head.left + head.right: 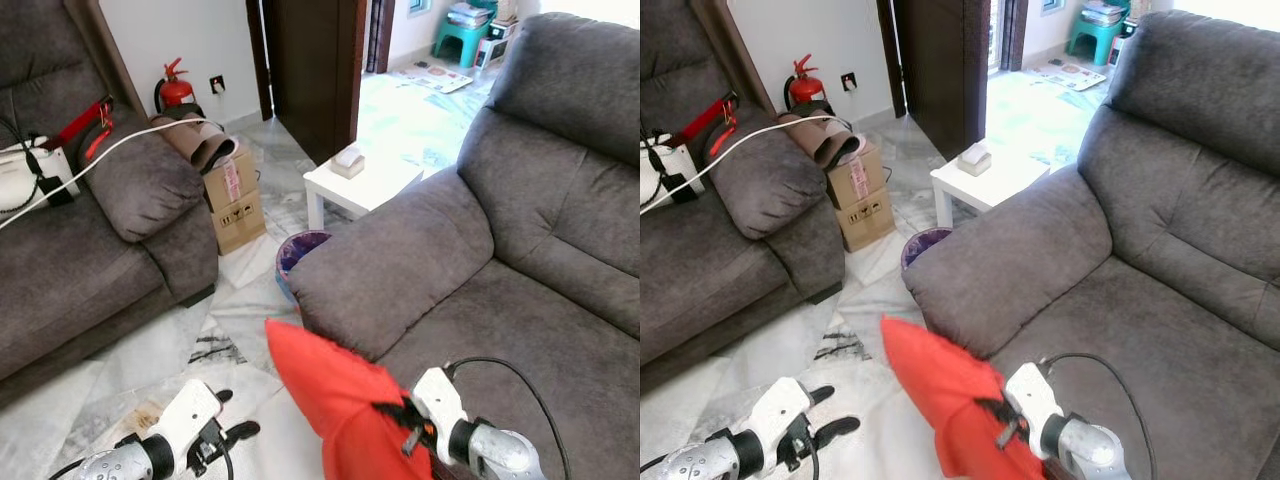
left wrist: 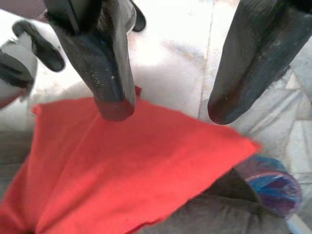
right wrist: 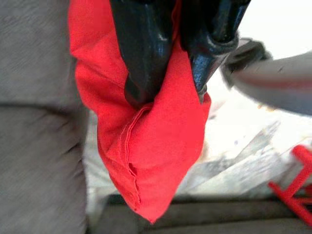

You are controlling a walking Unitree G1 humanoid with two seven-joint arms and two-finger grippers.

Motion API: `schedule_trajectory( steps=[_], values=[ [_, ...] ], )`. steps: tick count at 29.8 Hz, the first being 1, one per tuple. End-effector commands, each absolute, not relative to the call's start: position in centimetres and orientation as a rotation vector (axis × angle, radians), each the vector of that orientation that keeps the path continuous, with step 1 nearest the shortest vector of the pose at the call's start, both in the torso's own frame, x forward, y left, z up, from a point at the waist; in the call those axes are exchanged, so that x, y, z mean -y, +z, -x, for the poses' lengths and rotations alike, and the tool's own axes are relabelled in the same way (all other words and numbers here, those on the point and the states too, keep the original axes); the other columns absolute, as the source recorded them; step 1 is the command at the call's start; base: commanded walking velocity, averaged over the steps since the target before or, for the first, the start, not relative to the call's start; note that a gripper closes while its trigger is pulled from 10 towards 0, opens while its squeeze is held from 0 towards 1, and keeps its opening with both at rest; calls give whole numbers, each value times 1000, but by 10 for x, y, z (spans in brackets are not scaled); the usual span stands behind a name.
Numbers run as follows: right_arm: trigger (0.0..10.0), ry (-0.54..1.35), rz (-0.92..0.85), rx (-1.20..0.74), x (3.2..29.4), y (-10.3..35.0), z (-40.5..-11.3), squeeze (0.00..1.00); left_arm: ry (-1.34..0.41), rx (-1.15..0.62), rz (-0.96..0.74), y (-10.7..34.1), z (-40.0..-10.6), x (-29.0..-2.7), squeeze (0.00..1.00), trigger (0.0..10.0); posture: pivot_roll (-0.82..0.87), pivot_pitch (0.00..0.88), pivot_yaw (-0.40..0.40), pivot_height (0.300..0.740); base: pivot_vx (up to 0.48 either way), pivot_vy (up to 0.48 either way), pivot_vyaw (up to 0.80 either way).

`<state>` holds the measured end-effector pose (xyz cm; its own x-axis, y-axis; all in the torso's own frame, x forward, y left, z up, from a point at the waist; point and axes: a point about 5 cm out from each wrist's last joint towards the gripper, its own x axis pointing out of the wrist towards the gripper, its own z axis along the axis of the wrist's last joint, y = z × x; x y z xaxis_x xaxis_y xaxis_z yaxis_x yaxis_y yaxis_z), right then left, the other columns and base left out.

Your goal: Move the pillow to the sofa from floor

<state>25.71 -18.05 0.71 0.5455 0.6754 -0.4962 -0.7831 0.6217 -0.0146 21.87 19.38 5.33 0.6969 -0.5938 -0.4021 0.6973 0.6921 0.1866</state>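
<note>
Left tool (image 1: pixel 232 432): its 2 black fingers are held apart and grip nothing; it is seen low over the pale floor (image 1: pixel 150 365), just left of the pillow.
Pillow (image 1: pixel 335 385): a red pillow is carried clear of the floor, pinched at its lower end, with its free corner pointing up and to the left.
Long axis: the pillow runs on a slant, from the upper left corner down to the clamped end at the lower right.
Right tool (image 3: pixel 168 80): its 2 fingers are closed on the red cloth, a fold of it being squeezed between them; it is placed beside the front edge of the sofa seat.
Sofa (image 1: pixel 480 300): the grey seat lies just right of and beyond the pillow, its armrest standing directly behind the pillow's upper corner.
Key relation: the seat is judged to lie to the right of the right tool, so a short carry rightward over the seat edge would be called for; the right arm is the nearer one.
</note>
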Motion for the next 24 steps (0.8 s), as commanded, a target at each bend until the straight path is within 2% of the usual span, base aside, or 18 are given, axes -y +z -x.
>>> schedule_trajectory(
  steps=[1,8,11,17,18,24],
  values=[
    [10000,942,245,-373,171,24,-266,0,-787,-362,-369,54,-216,-196,0,10000,71,84,69,740,0,0,0],
    [10000,1061,241,-361,169,33,-264,0,-913,-439,-460,50,-206,-203,0,10000,77,66,78,740,0,0,0],
    [10000,1149,250,-352,163,38,-261,0,-1000,-513,-591,41,-195,-217,0,10000,78,62,80,740,0,0,0],
    [10000,1241,255,-334,159,45,-256,0,-1040,-565,-651,39,-187,-232,0,10000,85,62,80,740,0,0,0],
    [10000,1266,265,-336,158,47,-254,0,-1052,-570,-641,39,-187,-233,1000,10000,85,61,79,740,0,0,0],
    [10000,1380,254,-317,150,59,-243,0,-1065,-545,-645,39,-188,-233,1000,10000,80,64,74,740,0,0,0]
  ],
)
